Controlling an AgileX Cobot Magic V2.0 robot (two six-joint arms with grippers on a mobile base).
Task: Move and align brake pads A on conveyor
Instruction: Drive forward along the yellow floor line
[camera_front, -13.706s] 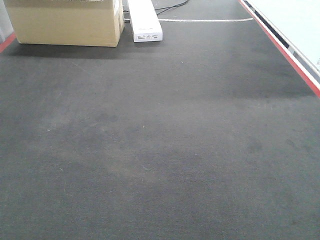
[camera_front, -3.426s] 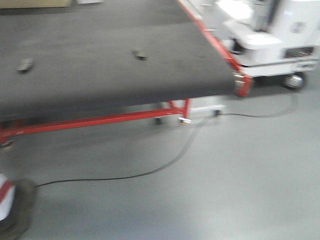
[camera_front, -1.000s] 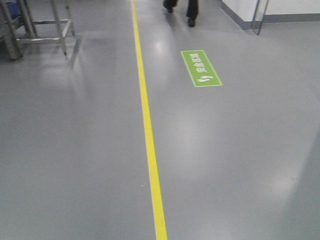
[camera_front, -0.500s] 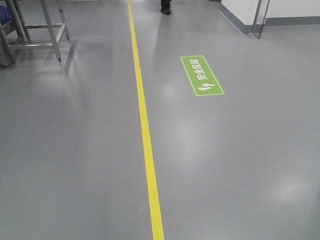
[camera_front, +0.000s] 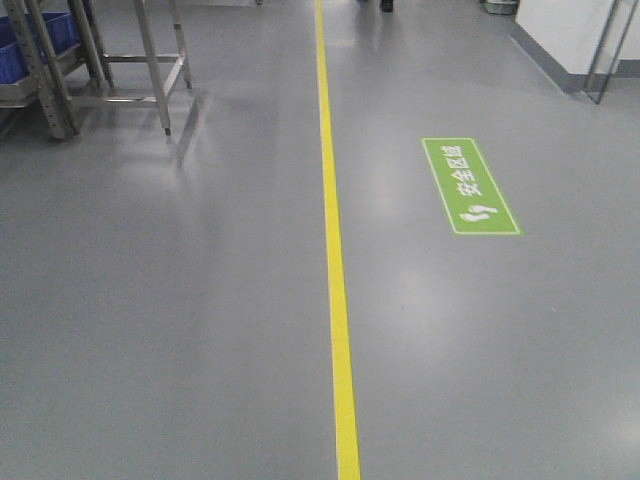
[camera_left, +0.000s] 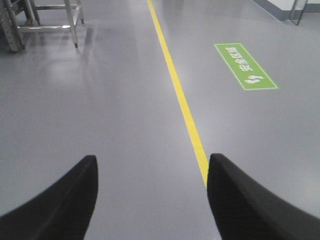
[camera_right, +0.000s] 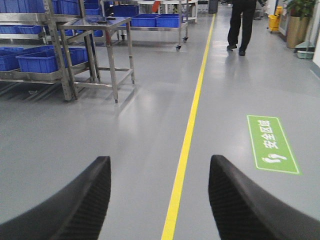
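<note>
The brake pads A and the conveyor are out of view in every view. All three views look along a grey factory floor. My left gripper (camera_left: 152, 162) stands open above the floor, its black fingers (camera_left: 70, 197) wide apart with nothing between them. In the same way my right gripper (camera_right: 160, 162) is open and empty, its ribbed black fingers (camera_right: 240, 200) spread over the floor. Neither gripper appears in the front view.
A yellow floor line (camera_front: 333, 250) runs ahead down the aisle. A green floor sign (camera_front: 469, 185) lies right of it. A steel table frame (camera_front: 130, 70) and racks with blue bins (camera_right: 45, 60) stand at the left. A person (camera_right: 244, 25) walks far ahead.
The base has kept moving along the aisle: the yellow line and green sign have shifted right in the front view, and the steel frame at the left looms larger. The person has receded.
</note>
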